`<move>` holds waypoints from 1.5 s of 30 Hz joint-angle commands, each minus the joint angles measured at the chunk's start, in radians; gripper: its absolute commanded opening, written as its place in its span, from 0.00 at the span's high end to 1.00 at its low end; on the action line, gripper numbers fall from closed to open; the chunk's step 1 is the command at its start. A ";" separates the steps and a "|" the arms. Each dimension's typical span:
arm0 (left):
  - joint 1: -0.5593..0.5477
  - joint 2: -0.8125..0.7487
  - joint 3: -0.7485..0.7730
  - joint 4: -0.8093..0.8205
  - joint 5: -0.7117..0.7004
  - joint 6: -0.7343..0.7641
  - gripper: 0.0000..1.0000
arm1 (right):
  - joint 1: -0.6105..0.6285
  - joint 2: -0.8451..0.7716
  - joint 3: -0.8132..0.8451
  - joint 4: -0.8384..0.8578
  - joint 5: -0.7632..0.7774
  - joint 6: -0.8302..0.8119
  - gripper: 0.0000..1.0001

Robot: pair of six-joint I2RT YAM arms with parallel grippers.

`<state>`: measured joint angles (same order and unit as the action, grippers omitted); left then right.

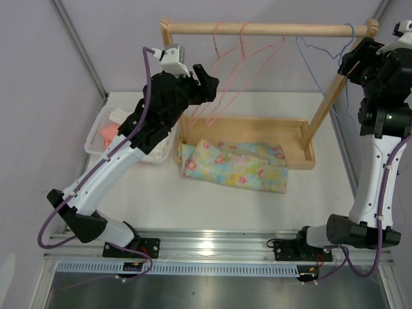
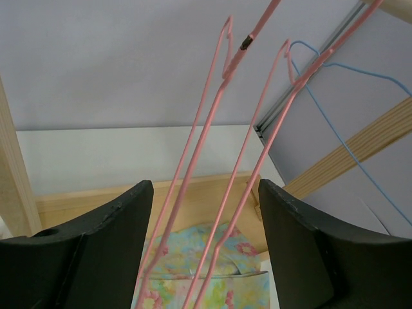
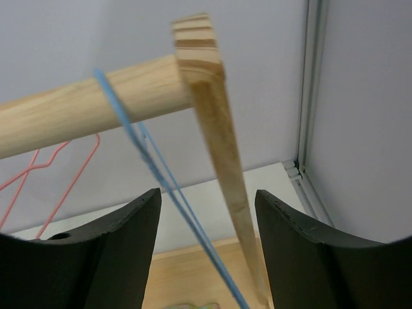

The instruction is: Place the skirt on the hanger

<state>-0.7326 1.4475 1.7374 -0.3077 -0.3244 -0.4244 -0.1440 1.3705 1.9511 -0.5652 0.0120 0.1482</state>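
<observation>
With left gripper (image 2: pixel 205 193) and right gripper (image 3: pixel 207 196) both spread and holding nothing, the limp, light skirt (image 1: pixel 235 166) likely wants pinching at an edge, the thin, springy hanger (image 3: pixel 137 136) by its wire.

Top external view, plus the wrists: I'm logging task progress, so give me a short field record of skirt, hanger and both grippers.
skirt: lying crumpled in front of the wooden rack, on no hanger
hanger: light blue, hooked on the rod near its right end
left gripper: open, two pink hangers ahead of its fingertips, not clamped
right gripper: open, by the rod's right end, blue wire between its fingers
progress: skirt not yet hung
</observation>
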 commanded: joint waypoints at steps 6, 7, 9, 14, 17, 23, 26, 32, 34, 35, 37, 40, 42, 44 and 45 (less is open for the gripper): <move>0.044 -0.081 -0.062 0.041 0.077 0.012 0.27 | -0.092 0.039 0.032 0.059 -0.305 0.117 0.34; 0.048 -0.087 -0.076 0.050 0.079 0.007 0.27 | -0.092 0.036 0.025 0.056 -0.307 0.123 0.34; 0.055 -0.099 -0.094 0.058 0.091 0.001 0.27 | -0.092 0.015 0.014 0.056 -0.322 0.126 0.34; 0.064 -0.107 -0.118 0.067 0.100 -0.008 0.27 | -0.092 -0.036 -0.044 0.018 -0.331 0.131 0.34; 0.070 -0.114 -0.121 0.067 0.105 -0.005 0.27 | -0.092 -0.088 -0.093 0.008 -0.317 0.137 0.34; 0.084 -0.121 -0.121 0.064 0.117 -0.002 0.27 | -0.092 -0.125 -0.167 0.034 -0.337 0.140 0.33; 0.088 -0.122 -0.121 0.064 0.128 -0.007 0.27 | -0.092 -0.096 -0.147 0.050 -0.328 0.131 0.33; 0.091 -0.113 -0.121 0.062 0.140 -0.010 0.27 | -0.091 -0.005 -0.071 0.096 -0.345 0.131 0.33; 0.093 -0.111 -0.121 0.064 0.142 -0.011 0.27 | -0.091 0.012 -0.060 0.128 -0.356 0.133 0.33; 0.093 -0.113 -0.122 0.062 0.142 -0.010 0.27 | -0.091 0.016 -0.063 0.145 -0.354 0.136 0.33; 0.096 -0.111 -0.127 0.065 0.143 -0.010 0.27 | -0.089 0.021 -0.072 0.180 -0.353 0.151 0.33; 0.098 -0.111 -0.133 0.065 0.148 -0.010 0.27 | -0.078 0.055 -0.054 0.199 -0.343 0.143 0.33; 0.098 -0.111 -0.142 0.070 0.151 -0.014 0.27 | -0.072 0.071 -0.038 0.211 -0.334 0.137 0.33; 0.098 -0.114 -0.150 0.071 0.154 -0.016 0.27 | -0.059 0.067 -0.049 0.234 -0.310 0.136 0.33; 0.098 -0.114 -0.151 0.070 0.156 -0.016 0.28 | -0.054 0.068 -0.046 0.249 -0.307 0.134 0.33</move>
<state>-0.6441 1.3594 1.5963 -0.2653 -0.1944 -0.4286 -0.2081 1.4361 1.8629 -0.4118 -0.3218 0.2878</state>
